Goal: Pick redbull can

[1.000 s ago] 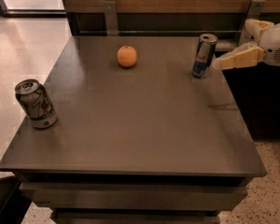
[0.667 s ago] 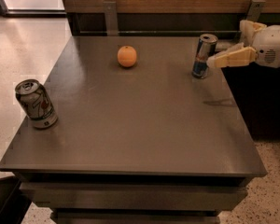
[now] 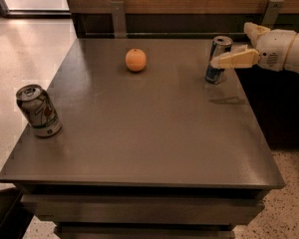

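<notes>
The redbull can (image 3: 217,65), slim, blue and silver with a silver top, stands upright near the far right edge of the dark table (image 3: 149,133). My gripper (image 3: 230,45) reaches in from the right at the can's height, with white and cream fingers spread open. The near finger (image 3: 235,59) crosses in front of the can's upper half, and the far finger (image 3: 252,30) sits behind and to the right of it. I cannot tell whether a finger touches the can. The can is not lifted.
An orange (image 3: 135,59) lies on the far middle of the table. A wider white can with red and green marks (image 3: 38,110) stands near the left edge. A wooden wall with metal brackets (image 3: 117,15) runs behind the table. The floor lies below the table top left and right.
My gripper has moved left toward the redbull can; its near finger now overlaps the can's front. The can, the orange and the white can have not moved.
</notes>
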Controlling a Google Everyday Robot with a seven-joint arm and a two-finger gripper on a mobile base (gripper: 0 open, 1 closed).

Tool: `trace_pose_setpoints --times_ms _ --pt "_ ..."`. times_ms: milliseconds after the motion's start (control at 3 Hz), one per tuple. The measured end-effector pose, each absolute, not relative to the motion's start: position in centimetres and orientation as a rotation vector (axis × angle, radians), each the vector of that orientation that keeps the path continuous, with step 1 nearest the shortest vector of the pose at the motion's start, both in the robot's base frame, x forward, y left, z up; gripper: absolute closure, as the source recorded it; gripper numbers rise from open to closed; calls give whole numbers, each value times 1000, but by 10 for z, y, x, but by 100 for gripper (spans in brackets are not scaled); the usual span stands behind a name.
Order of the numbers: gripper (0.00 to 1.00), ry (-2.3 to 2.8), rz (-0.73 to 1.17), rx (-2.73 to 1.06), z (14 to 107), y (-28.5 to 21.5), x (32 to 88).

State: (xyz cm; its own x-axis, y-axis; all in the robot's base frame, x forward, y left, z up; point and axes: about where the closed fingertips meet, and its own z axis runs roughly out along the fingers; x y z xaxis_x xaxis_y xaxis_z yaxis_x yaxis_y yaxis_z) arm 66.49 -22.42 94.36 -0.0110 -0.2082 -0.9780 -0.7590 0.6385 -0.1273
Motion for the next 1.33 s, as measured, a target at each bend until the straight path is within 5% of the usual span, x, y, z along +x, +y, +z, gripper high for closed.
trace_pose_setpoints --times_ms 1000,1333 --pt "0 1568 663 -784 906 -214 705" --pt "18 1555 687 -741 893 -214 708"
